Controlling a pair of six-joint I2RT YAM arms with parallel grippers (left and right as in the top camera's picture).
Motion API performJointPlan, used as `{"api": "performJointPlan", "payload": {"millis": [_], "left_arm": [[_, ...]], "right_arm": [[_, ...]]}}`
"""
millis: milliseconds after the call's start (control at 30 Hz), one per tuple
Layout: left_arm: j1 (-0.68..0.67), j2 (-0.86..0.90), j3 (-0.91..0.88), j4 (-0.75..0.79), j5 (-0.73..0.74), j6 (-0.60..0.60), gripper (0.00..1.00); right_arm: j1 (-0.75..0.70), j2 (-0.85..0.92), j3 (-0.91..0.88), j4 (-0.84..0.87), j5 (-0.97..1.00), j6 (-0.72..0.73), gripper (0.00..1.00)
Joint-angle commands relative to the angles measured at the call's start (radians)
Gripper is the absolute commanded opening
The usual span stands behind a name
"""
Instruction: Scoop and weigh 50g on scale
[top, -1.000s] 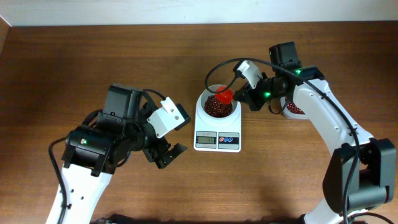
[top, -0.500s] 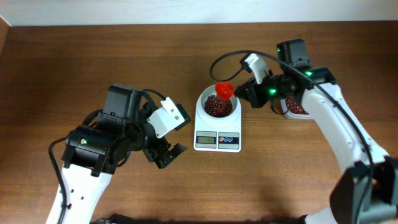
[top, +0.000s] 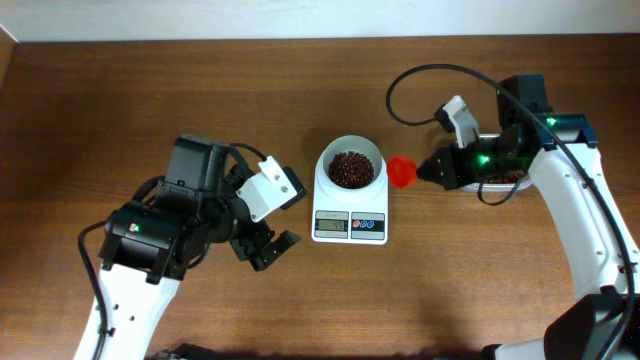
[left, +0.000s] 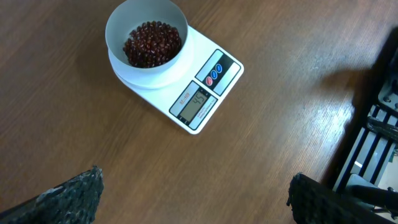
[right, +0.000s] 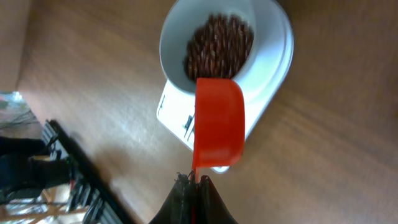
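Digits "45" on the LCD display of the scale.

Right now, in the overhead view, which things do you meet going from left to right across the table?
left gripper → scale → red scoop → right gripper

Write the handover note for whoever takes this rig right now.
Left gripper: open, empty, off to the left of the scale.
Right gripper: shut on the red scoop, held beside the bowl; no beans seen in the scoop.
Done: beans are in the bowl on the scale.
Left: the display looks like 45, so probably a small top-up, then check the reading.
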Motion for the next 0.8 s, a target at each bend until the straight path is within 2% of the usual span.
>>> {"api": "performJointPlan", "payload": {"millis": [0, 67, 233, 367, 433, 533, 767], "left_arm": [[0.005, 0.001, 0.016, 0.002, 0.014, 0.015, 0.99], [0.005, 0.001, 0.016, 0.002, 0.014, 0.015, 0.99], [0.005, 0.001, 0.016, 0.002, 0.014, 0.015, 0.99], [0.005, 0.001, 0.016, 0.002, 0.014, 0.015, 0.99], [0.005, 0.001, 0.016, 0.002, 0.014, 0.015, 0.99], [0.005, 0.001, 0.016, 0.002, 0.014, 0.015, 0.99], [0.005, 0.001, 0.016, 0.002, 0.014, 0.015, 0.99]], "right_arm": [[-0.010, -0.005, 0.000, -0.029, 0.049, 0.063, 0.04], [-0.034, -0.006, 0.001, -0.017, 0.049, 0.117, 0.04], [-0.140, -0.006, 0.026, -0.037, 0.068, 0.145, 0.04], [-0.264, -0.006, 0.043, -0.008, 0.192, 0.145, 0.04], [-0.308, -0.006, 0.043, 0.029, 0.328, 0.145, 0.04], [-0.310, -0.001, 0.043, 0.067, 0.499, 0.145, 0.04], [-0.309, 0.087, 0.043, 0.122, 0.503, 0.145, 0.04]]}}
